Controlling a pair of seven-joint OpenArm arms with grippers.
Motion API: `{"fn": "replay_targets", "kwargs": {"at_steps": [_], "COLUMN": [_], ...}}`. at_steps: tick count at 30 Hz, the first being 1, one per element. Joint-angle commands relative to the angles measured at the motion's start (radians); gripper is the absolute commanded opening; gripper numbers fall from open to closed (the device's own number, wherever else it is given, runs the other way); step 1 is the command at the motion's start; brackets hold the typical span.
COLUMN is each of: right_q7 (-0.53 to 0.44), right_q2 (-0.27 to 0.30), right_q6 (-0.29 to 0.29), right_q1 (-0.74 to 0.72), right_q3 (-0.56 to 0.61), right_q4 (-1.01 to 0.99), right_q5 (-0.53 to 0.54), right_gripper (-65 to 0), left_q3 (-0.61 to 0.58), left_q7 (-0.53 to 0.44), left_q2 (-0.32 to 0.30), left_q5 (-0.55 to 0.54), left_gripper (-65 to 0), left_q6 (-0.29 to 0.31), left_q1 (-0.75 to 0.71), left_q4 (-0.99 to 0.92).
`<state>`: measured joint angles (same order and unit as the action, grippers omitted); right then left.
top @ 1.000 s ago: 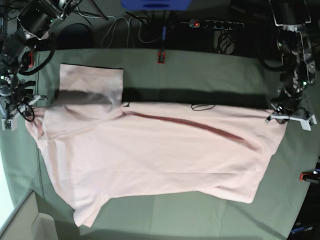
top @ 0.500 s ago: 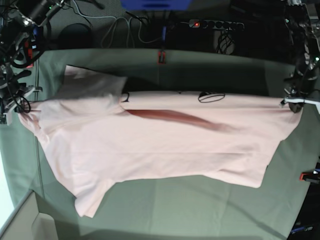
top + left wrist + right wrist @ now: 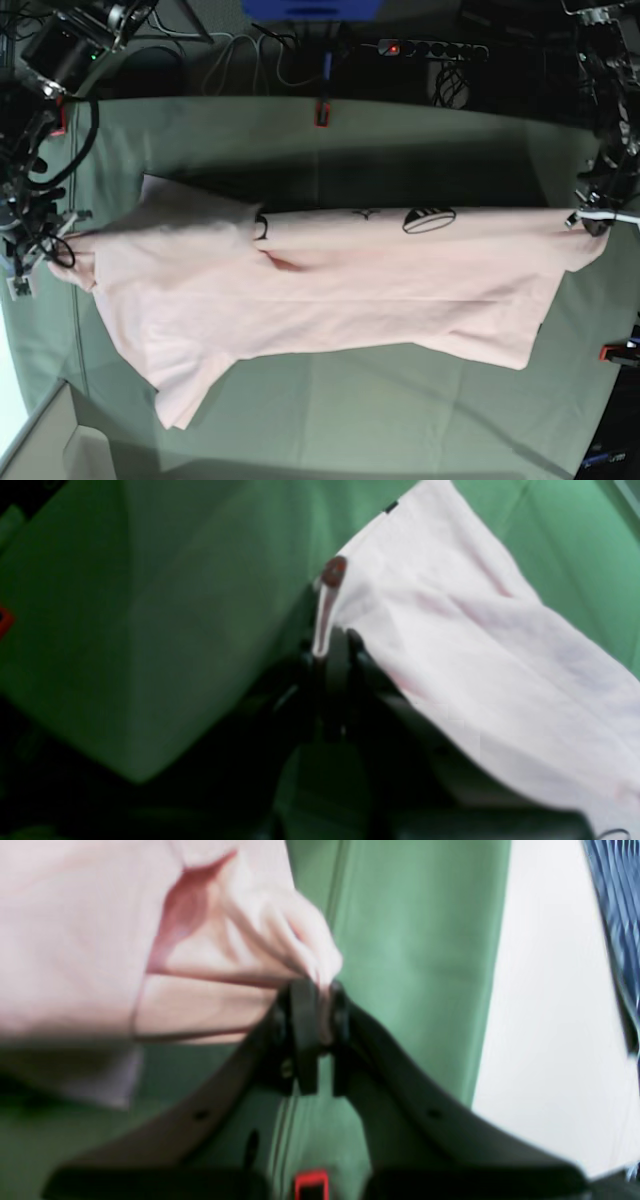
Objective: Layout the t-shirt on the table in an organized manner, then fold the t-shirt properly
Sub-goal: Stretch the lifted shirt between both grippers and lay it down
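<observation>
You've got both jaws pinched shut on the t-shirt point(image 3: 330, 290), left gripper point(image 3: 592, 218) and right gripper point(image 3: 45, 250) at opposite ends, stretching it taut above the counter point(image 3: 400, 420) to flatten it.

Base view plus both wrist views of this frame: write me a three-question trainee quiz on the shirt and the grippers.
1. True or false: the light pink cotton t-shirt lies flat with no edge lifted off the grey-green cloth-covered table.
2. What does the left gripper hold? A) a red clamp B) an edge of the shirt C) nothing
3. Fill in: in the base view, black ____ shows along the shirt's raised far edge.

Key
1. False: both grippers hold an edge up, and the right gripper pinches a bunch of fabric.
2. B
3. artwork
</observation>
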<state>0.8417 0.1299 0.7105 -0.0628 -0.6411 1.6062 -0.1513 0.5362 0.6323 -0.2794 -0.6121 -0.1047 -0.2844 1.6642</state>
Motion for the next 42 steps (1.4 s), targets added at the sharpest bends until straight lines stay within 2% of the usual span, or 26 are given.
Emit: {"fn": "replay_targets", "kwargs": {"at_steps": [1,8,12,20,25,27,29,35,39,42], "right_q7": [-0.020,-0.063,-0.101,-0.138,-0.132,-0.129,-0.129,-0.132,-0.140,-0.141], "right_q2": [0.017,0.017,0.012,0.012,0.011,0.004,-0.029,-0.100,-0.102,-0.069], "right_q6": [-0.012,-0.012,-0.012,-0.012,-0.012,-0.012,-0.012,-0.012,-0.012,-0.012], "right_q1": [0.004,0.116,0.176,0.252,0.298,0.288,0.248,0.131,0.079,0.044], "right_q3": [-0.006,-0.009,-0.073,-0.181,-0.185,-0.184,-0.173,-0.122,-0.122,-0.125], "right_q4": [0.013,0.018,0.019,0.056,0.202,0.240,0.254,0.150,-0.022,-0.142], "right_q5": [-0.003,-0.003,-0.001,0.003,0.177,0.220,0.220,0.101,0.055,0.055], "right_gripper": [-65.0,-65.0,-65.0,-65.0,-65.0,-65.0,-65.0,-65.0,-65.0,-65.0], "left_q3": [0.011,0.011,0.012,0.147,0.167,0.163,0.160,0.158,0.158,0.158], "left_q7": [-0.022,-0.018,-0.022,-0.012,-0.012,-0.012,-0.012,-0.012,-0.012,-0.015], "left_q2": [-0.014,-0.019,-0.022,-0.014,-0.016,-0.014,-0.013,0.002,0.016,0.016], "left_q5": [0.008,0.008,0.008,0.008,0.002,0.001,0.001,0.007,0.008,0.007], "left_gripper": [-65.0,-65.0,-65.0,-65.0,-65.0,-65.0,-65.0,-65.0,-65.0,-65.0], "left_q6": [-0.005,-0.005,-0.005,-0.003,-0.003,-0.003,-0.003,-0.003,-0.003,-0.003], "left_q1": [0.001,-0.014,-0.043,-0.069,-0.068,-0.063,-0.060,-0.029,-0.026,-0.023], "left_q4": [0.018,0.012,0.020,0.012,0.021,0.021,0.021,0.011,0.011,-0.014]}}
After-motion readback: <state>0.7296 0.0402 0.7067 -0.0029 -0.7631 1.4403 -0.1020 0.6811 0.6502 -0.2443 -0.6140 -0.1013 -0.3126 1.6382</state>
